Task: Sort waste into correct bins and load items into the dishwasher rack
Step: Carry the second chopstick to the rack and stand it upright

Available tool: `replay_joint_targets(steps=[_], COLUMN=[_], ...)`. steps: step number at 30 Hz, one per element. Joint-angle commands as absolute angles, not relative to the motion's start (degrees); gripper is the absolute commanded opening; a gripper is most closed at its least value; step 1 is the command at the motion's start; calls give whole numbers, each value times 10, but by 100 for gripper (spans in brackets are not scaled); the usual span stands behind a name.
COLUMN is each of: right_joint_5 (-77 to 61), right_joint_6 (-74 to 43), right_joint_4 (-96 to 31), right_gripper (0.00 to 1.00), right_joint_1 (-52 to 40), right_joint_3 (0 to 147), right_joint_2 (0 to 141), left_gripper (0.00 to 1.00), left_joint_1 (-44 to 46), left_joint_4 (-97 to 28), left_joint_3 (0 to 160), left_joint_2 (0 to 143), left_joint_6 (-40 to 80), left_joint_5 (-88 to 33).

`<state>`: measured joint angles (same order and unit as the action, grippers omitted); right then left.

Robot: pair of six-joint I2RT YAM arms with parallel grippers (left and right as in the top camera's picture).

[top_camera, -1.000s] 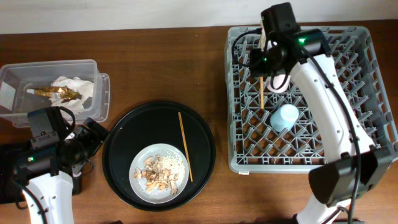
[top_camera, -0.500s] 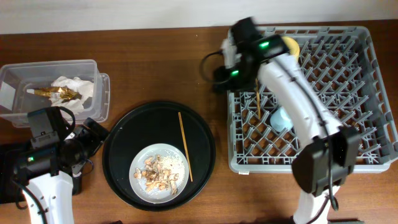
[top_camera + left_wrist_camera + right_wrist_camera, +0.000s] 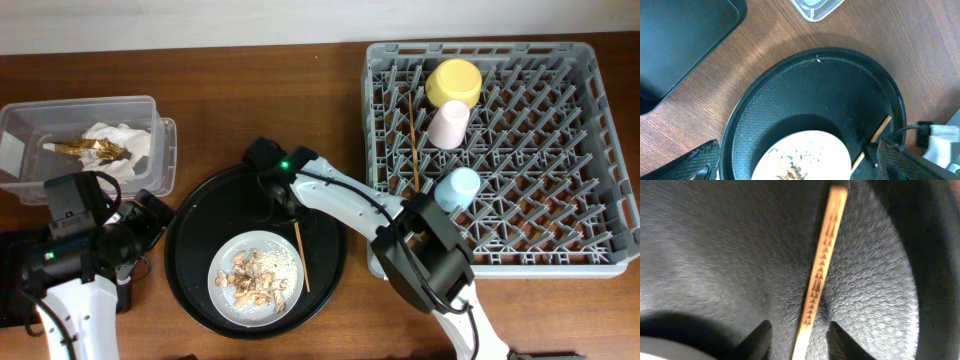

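Observation:
One wooden chopstick (image 3: 300,255) lies on the round black tray (image 3: 200,240), right of the grey-white plate (image 3: 228,256) that holds beige food scraps (image 3: 255,280). My right gripper (image 3: 284,200) is closing, low over the chopstick's far end. In the right wrist view its fingers (image 3: 799,340) straddle the chopstick (image 3: 822,255) and are closing. The other chopstick (image 3: 413,140) lies in the grey rack (image 3: 540,200) with the yellow bowl (image 3: 453,82), pink cup (image 3: 449,124) and blue cup (image 3: 458,188). My left gripper (image 3: 150,212) is open and empty (image 3: 802,165).
The clear tub (image 3: 30,125) at the far left holds the white napkin (image 3: 118,138) and the gold wrapper (image 3: 88,148). The shallow black tray (image 3: 680,35) lies at the left front, partly under my left arm. The right arm stretches from the rack's front across the round tray.
My right arm left one chopstick in the rack and swung left and down onto the round tray, over the second chopstick. The left arm has not moved.

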<state>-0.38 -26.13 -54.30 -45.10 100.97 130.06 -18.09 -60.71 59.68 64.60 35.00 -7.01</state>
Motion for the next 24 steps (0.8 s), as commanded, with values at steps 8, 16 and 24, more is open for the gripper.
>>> replay_joint_targets(steps=[8, 16, 24], right_joint_5=[-3, 8, -43], right_joint_6=[-251, -30, -39], right_joint_4=[-677, -770, -716], right_gripper=[4, 4, 29], right_joint_1=[-359, -87, -75], right_joint_3=[1182, 1289, 1207], right_joint_2=[1236, 1223, 1231], left_gripper=[99, 99, 99], left_joint_1=[-183, -183, -183], left_joint_4=[-607, -607, -607], left_joint_3=[602, 602, 602], left_joint_2=[644, 644, 644], left_joint_6=[354, 354, 354], left_joint_5=[-66, -66, -66])
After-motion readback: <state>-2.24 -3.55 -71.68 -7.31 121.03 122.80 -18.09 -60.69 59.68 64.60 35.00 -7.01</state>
